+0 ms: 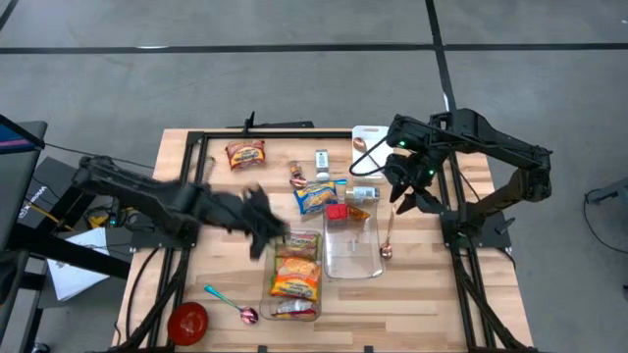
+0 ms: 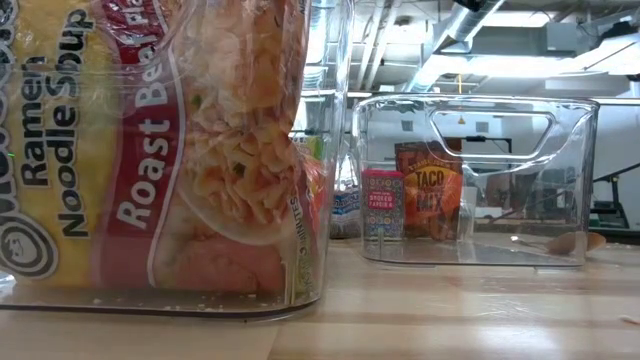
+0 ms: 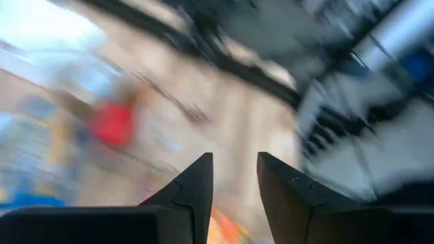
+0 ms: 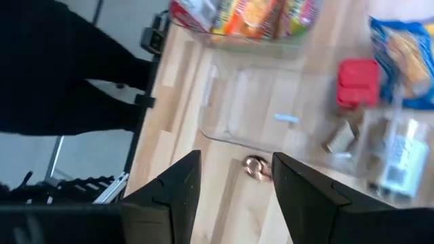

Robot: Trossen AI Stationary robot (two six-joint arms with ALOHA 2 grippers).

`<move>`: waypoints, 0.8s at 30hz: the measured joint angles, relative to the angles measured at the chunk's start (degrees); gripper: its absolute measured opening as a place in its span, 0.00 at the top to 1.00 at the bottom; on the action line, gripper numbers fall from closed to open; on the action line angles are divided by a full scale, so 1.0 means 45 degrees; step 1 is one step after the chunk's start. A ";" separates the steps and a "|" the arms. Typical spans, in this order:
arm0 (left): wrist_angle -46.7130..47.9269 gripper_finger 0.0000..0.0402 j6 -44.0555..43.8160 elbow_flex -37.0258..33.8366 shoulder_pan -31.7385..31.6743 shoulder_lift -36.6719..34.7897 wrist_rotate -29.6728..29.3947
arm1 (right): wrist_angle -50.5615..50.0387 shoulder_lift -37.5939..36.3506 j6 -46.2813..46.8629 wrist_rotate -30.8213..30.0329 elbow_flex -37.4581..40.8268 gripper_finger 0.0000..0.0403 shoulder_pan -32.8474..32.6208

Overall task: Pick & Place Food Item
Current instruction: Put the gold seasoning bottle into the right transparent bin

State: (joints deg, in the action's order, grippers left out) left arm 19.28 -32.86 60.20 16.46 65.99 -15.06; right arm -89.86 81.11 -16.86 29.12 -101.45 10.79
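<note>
Several ramen packets point(image 1: 295, 277) lie in a clear bin point(image 1: 318, 294) near the table's front; in the low view one packet point(image 2: 150, 150) fills the left. A second clear bin point(image 1: 351, 243) to its right holds a small red box and a taco packet, also seen in the low view point(image 2: 475, 180). Loose items lie behind them: an orange ramen packet point(image 1: 245, 154) and a blue packet point(image 1: 316, 196). My left gripper point(image 1: 263, 235), blurred, is open and empty beside the filled bin's far left corner. My right gripper point(image 1: 407, 199) is open and empty, above the table right of the second bin.
A red bowl point(image 1: 186, 322) and a teal-handled spoon point(image 1: 229, 304) lie at the front left. A copper spoon point(image 1: 387, 245) lies right of the second bin and shows in the right wrist view point(image 4: 255, 167). A small bottle point(image 1: 322, 159) and a white board point(image 1: 368, 137) are at the back.
</note>
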 joint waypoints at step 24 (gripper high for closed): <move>0.1481 0.67 0.5289 0.0000 -0.6219 -0.2922 -0.0331 | 1.1050 -0.8881 1.0366 -0.5935 0.8968 0.57 -0.0142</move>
State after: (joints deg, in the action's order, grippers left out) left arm 25.95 -9.06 60.20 -11.52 52.84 -16.55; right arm -40.14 41.14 29.79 2.41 -61.09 10.15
